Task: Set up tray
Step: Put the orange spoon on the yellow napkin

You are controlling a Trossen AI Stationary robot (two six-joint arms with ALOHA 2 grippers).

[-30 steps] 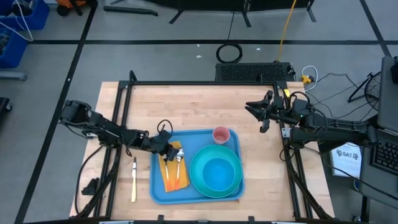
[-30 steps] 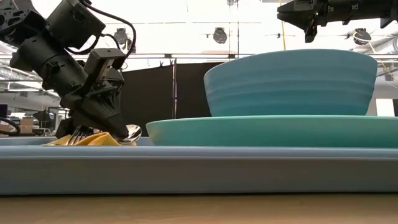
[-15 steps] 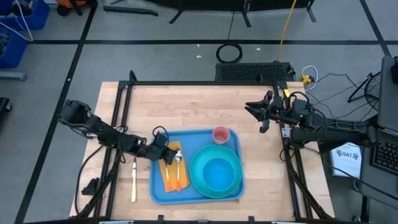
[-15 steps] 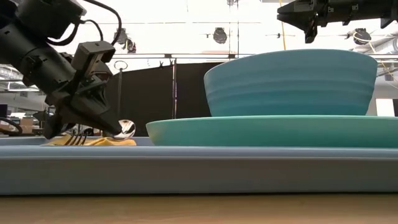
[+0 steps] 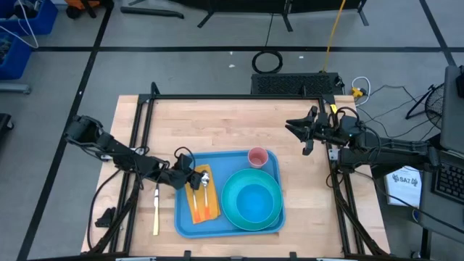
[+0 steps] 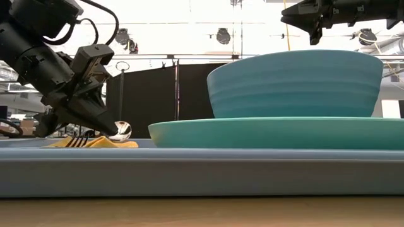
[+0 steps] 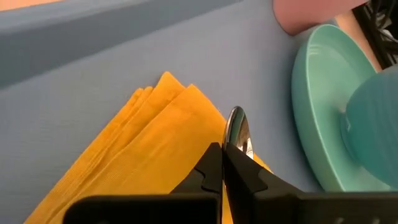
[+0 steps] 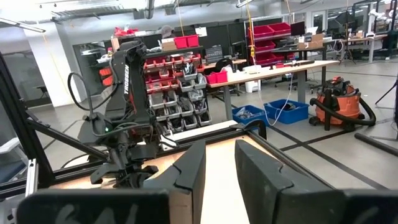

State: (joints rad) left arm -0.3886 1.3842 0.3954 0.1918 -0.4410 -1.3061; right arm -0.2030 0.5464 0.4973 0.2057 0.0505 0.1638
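The light-blue tray [image 5: 217, 161] lies near the table's near edge. It carries a folded orange napkin [image 5: 201, 208], a teal plate [image 5: 230, 214] with a blue bowl [image 5: 254, 203] on it, and a pink cup [image 5: 257, 156]. My left gripper [image 5: 196, 178] reaches in from the table's left, low over the napkin [image 7: 143, 155], and is shut on a spoon [image 7: 236, 132]. Fork tines [image 6: 79, 140] rest on the napkin. My right gripper [image 5: 304, 134] hangs open in the air beyond the tray's far right corner. My left gripper pinches the spoon just behind its bowl [image 7: 235, 142] between the two fingertips, slanting down from the table's left. The bowl [image 6: 120, 130] sticks out past the fingertips, turned on edge just above the napkin. The fingers hide the handle.
A knife [image 5: 156, 210] lies on the wood left of the tray. A black frame rail [image 5: 239, 96] runs along the table's far side, with posts at both sides. Bare wood stretches between the tray and the far rail.
My left gripper has drawn back a little toward the table's left and tipped lower. The spoon bowl has moved with it across the napkin. The right arm has kept still.
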